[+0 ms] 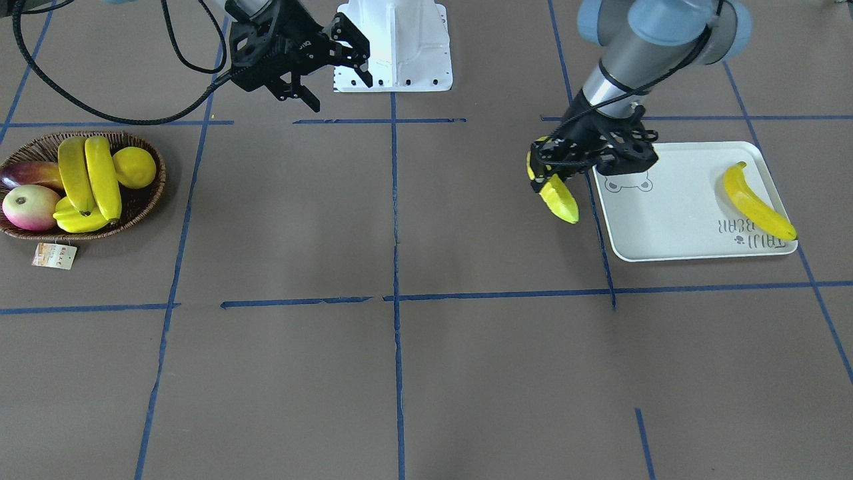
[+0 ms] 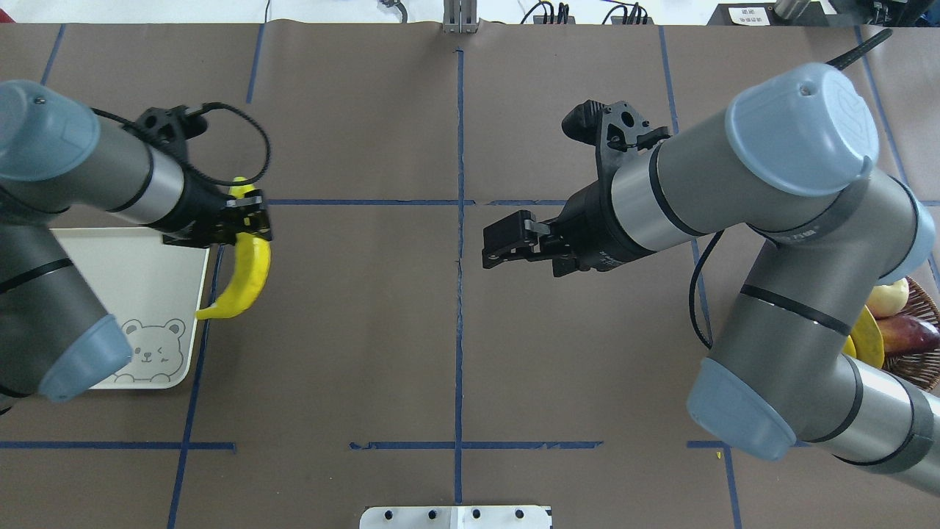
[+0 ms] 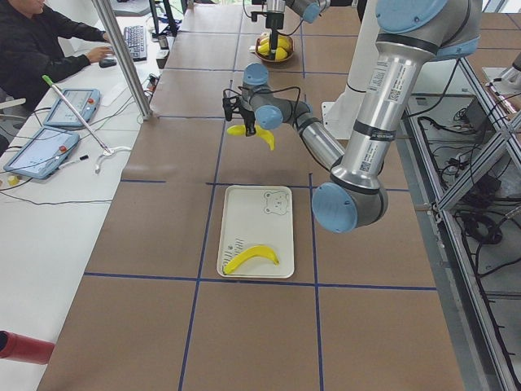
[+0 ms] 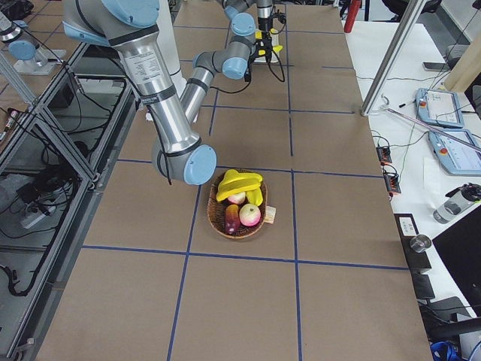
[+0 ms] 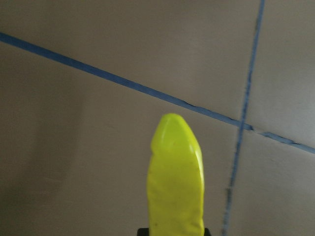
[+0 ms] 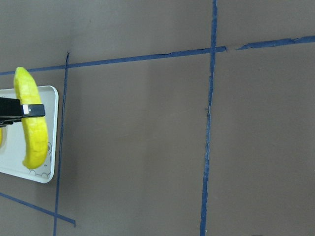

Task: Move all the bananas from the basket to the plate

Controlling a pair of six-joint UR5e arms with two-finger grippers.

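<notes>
The overhead view's right edge cuts off the basket, which the right arm mostly hides. The left arm covers the plate's left part, and the left wrist view's lower edge crops the banana.

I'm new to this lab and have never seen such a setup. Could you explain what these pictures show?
Two robot arms work at a brown table. Four pictures come from fixed cameras: front, overhead, either end; two from cameras on the wrists. The left gripper is shut on a long yellow banana by the edge of the pale rectangular bear-printed tray, where another banana lies. Three more bananas lie in the dark wicker basket among other fruit. The right gripper hangs open and empty.
</notes>
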